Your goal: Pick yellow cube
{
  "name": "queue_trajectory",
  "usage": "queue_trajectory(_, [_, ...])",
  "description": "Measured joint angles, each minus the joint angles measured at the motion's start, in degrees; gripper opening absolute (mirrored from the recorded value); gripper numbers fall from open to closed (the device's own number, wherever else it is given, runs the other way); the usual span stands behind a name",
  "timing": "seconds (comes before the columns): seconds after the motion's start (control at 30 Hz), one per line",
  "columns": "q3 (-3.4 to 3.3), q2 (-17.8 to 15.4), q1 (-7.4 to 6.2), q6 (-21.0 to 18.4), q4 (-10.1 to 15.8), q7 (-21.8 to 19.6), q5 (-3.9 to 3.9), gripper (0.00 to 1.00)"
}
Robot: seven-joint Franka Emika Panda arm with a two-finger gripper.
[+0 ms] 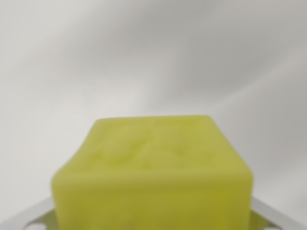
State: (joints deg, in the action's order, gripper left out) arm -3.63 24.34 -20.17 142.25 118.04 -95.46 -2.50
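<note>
A yellow cube [153,163] fills the lower middle of the wrist view, very close to the camera and blurred. Its top face looks soft and dimpled. Pale grey fingers [29,216] come out from behind its lower left and lower right sides and lie against the cube. My gripper [151,215] is shut on the yellow cube, which sits between the two fingers. The fingertips are hidden behind the cube.
Behind the cube there is only a plain white, out-of-focus surface with soft grey shadows running diagonally across it. No other object or edge shows.
</note>
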Motion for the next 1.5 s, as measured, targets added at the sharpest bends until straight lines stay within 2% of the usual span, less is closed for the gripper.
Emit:
queue_trajectory(0.7, [0.01,-5.6,0.09,-6.2,-0.6,-0.5,0.77,0.0])
queue_trajectory(1.5, [0.01,-10.9,0.13,-13.8,-2.9,-0.9,1.36,0.0])
